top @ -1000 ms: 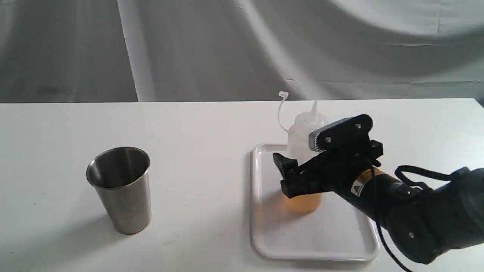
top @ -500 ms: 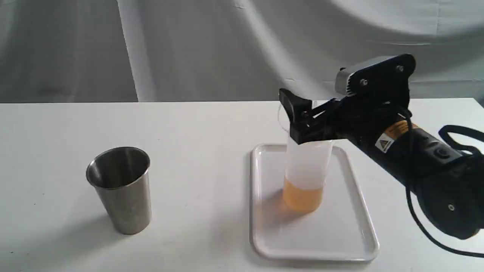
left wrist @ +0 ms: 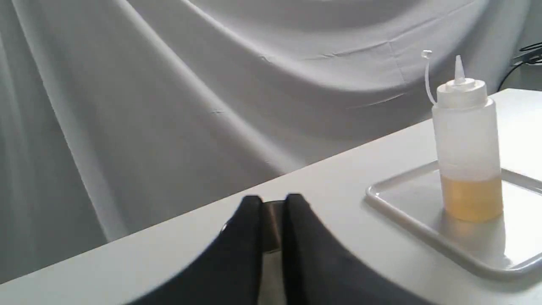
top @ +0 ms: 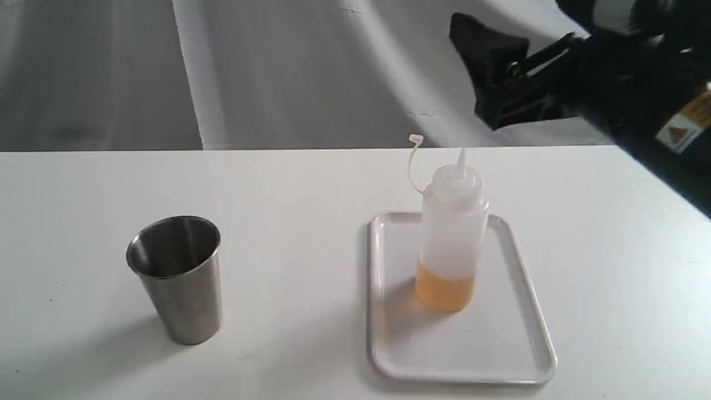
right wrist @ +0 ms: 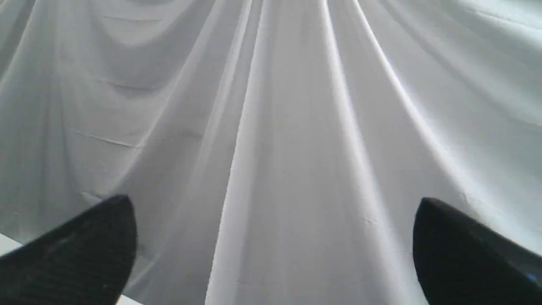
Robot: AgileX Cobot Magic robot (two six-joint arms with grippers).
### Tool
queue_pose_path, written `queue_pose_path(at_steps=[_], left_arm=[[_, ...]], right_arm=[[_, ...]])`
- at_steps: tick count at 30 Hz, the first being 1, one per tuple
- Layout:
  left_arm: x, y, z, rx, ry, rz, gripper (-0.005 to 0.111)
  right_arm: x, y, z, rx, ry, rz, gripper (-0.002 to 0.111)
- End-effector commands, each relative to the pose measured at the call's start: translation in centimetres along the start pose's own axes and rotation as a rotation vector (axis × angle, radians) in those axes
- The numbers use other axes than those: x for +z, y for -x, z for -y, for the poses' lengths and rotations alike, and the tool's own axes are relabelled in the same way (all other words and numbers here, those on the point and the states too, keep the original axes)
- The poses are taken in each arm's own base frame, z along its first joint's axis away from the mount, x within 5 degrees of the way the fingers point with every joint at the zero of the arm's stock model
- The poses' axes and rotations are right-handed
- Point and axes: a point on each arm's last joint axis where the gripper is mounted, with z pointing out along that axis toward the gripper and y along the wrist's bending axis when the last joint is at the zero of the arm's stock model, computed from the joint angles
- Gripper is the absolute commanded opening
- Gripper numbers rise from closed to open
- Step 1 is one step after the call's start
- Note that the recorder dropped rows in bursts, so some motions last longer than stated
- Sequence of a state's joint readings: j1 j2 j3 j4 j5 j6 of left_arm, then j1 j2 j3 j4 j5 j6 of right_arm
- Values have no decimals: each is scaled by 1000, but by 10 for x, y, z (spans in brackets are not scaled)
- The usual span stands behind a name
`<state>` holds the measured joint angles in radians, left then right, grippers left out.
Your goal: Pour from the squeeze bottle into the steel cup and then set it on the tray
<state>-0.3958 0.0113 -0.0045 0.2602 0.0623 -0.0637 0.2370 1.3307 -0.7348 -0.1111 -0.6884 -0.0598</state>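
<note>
The squeeze bottle (top: 452, 239) stands upright on the white tray (top: 500, 355), amber liquid in its lower third, its cap hanging on its strap. Nothing touches it. My right gripper (top: 472, 69) hangs high above and to the right of the bottle, open and empty; in the right wrist view its gripper (right wrist: 275, 203) shows only cloth between the wide-apart fingers. The steel cup (top: 178, 278) stands upright at the left of the table. My left gripper (left wrist: 273, 201) is shut, with a sliver of the steel cup (left wrist: 271, 224) showing behind its fingers. The left wrist view also shows the bottle (left wrist: 468, 140) and tray (left wrist: 406, 203).
A grey draped cloth (top: 278, 72) hangs behind the white table (top: 300, 189). The table's far edge runs just behind the bottle. My left arm does not show in the exterior view.
My right gripper has lifted away from the bottle, up and to the right. The bottle stays standing on the tray. The cup has not moved.
</note>
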Motion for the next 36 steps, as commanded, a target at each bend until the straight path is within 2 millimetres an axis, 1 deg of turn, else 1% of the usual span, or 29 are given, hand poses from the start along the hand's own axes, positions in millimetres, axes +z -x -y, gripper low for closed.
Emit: queue_pose_path(at_steps=[1, 3, 6, 9, 12, 16, 21, 23, 24, 28, 30, 33, 36], left_arm=[[0, -1, 0, -5, 0, -5, 8], [0, -1, 0, -5, 0, -5, 8], [0, -1, 0, -5, 0, -5, 8], [0, -1, 0, -5, 0, -5, 8], [0, -1, 0, -5, 0, -5, 8], [0, -1, 0, -5, 0, -5, 8], [0, -1, 0, -5, 0, -5, 8], [0, -1, 0, -5, 0, -5, 8], [0, -1, 0, -5, 0, -5, 8], [0, -1, 0, -5, 0, -5, 8], [0, -1, 0, -5, 0, -5, 8], [0, -1, 0, -5, 0, -5, 8], [0, -1, 0, -5, 0, -5, 8]], right_arm=[[-20, 26, 5, -62, -9, -22, 78], [-31, 37, 6, -80, -10, -37, 71], [-53, 59, 7, -123, -10, -34, 59], [-79, 78, 9, -170, -19, -42, 48], [-106, 91, 12, -179, -42, -68, 38], [-135, 96, 14, -178, -65, -158, 24], [-173, 95, 16, -163, -92, -302, 4], [-186, 96, 16, -136, -95, -317, 0], [-191, 97, 15, -122, -94, -317, 0], [-204, 101, 14, -100, -99, -291, 0], [-208, 100, 14, -96, -100, -307, 0], [-212, 94, 14, -91, -98, -376, 0], [-212, 93, 14, -96, -96, -388, 0]])
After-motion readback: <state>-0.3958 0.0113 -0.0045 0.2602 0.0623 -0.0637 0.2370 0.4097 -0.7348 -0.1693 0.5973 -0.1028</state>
